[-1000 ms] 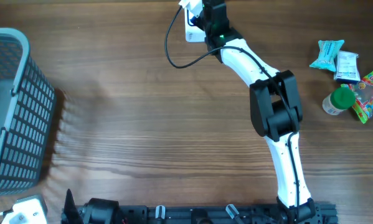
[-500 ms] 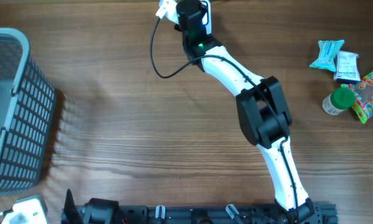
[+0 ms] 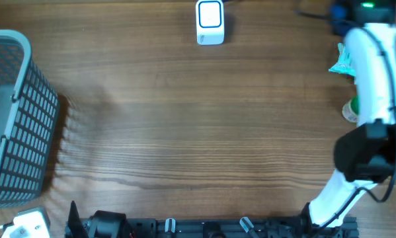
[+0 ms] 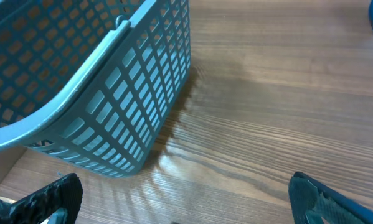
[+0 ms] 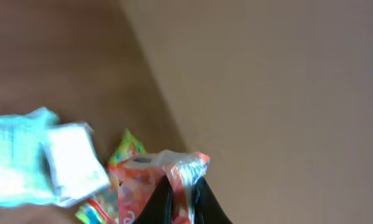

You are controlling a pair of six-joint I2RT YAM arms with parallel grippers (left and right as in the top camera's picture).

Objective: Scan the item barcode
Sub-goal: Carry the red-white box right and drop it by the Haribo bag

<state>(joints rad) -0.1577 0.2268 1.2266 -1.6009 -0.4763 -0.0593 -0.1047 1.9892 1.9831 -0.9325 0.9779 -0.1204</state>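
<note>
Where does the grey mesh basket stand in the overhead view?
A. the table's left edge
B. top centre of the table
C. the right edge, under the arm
A: the basket sits at the left edge of the table; the scanner holds the top centre.

Grey mesh basket [image 3: 34,135] sits left on wooden table [image 3: 184,119].

Soft even light, a faint shadow beside the basket [image 3: 32,125], right wrist view blurred.
</note>
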